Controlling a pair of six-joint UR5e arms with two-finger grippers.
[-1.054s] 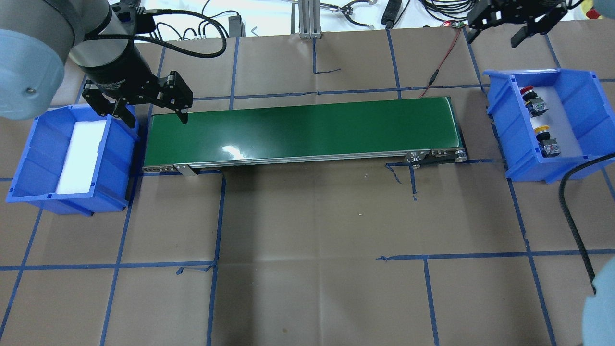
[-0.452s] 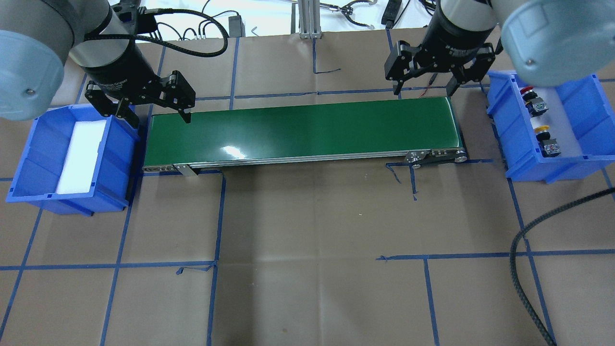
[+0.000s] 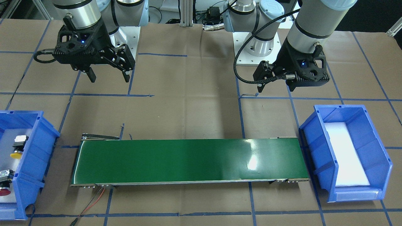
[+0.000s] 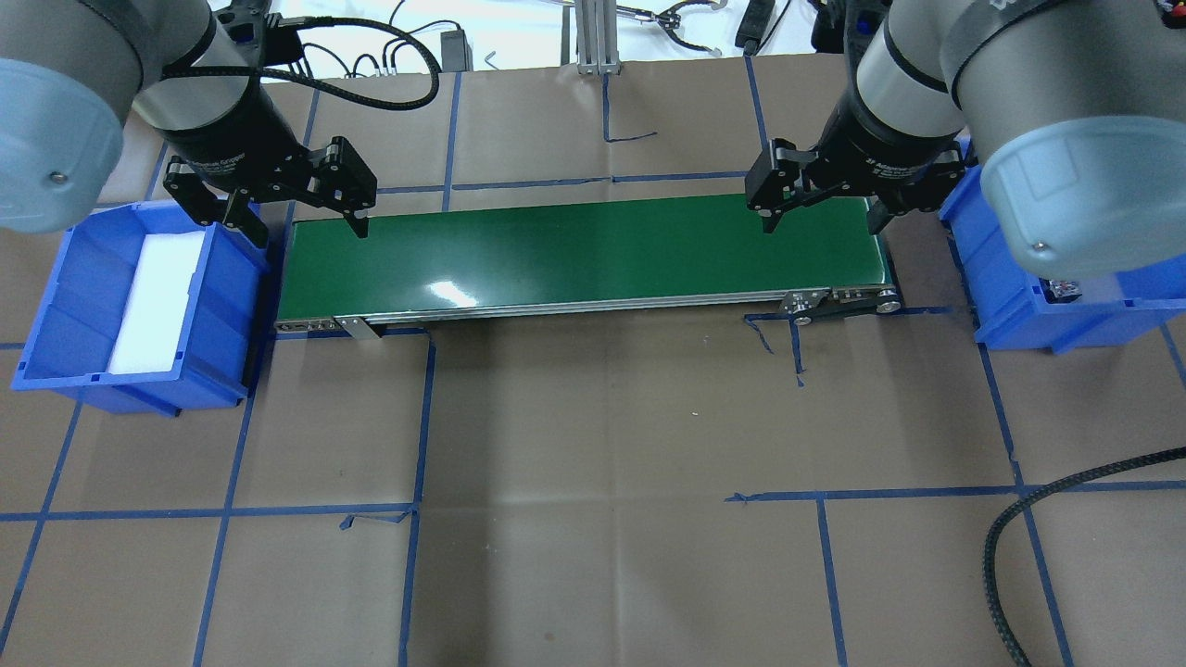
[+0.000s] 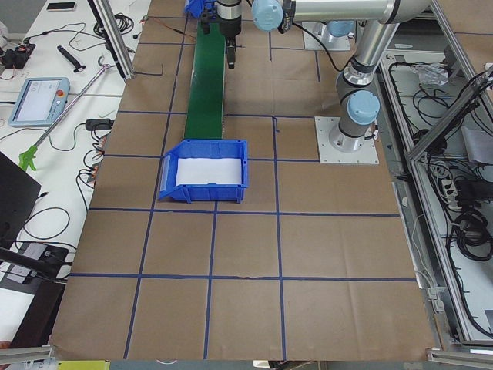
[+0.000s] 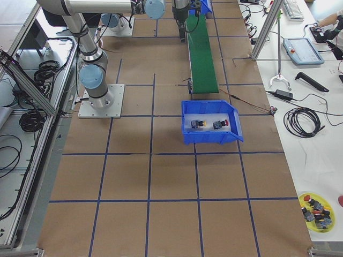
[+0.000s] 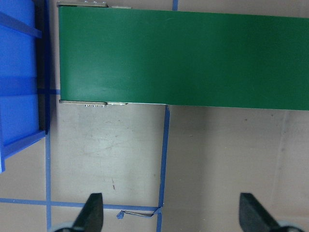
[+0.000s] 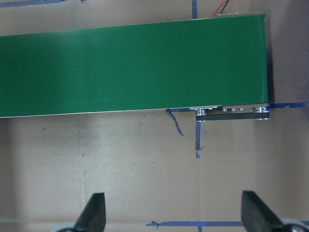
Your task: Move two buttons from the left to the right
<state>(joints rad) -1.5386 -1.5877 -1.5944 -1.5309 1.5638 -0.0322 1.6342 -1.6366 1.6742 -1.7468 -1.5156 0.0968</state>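
Right arm has swung back from the right bin [image 6: 211, 138] to the belt's [image 4: 584, 250] right end; left arm unmoved. Right fingers [image 4: 768, 215] and left fingers [image 4: 358, 218] are both spread, empty. Yellow button [image 3: 18, 147] and red button [image 3: 4, 183] lie apart in the right bin. Looks done: retract high, clear of bin walls. Glossy green belt, moulded blue plastic bins, round caps on black-grey bodies, brown paper worktop [image 4: 593, 463].
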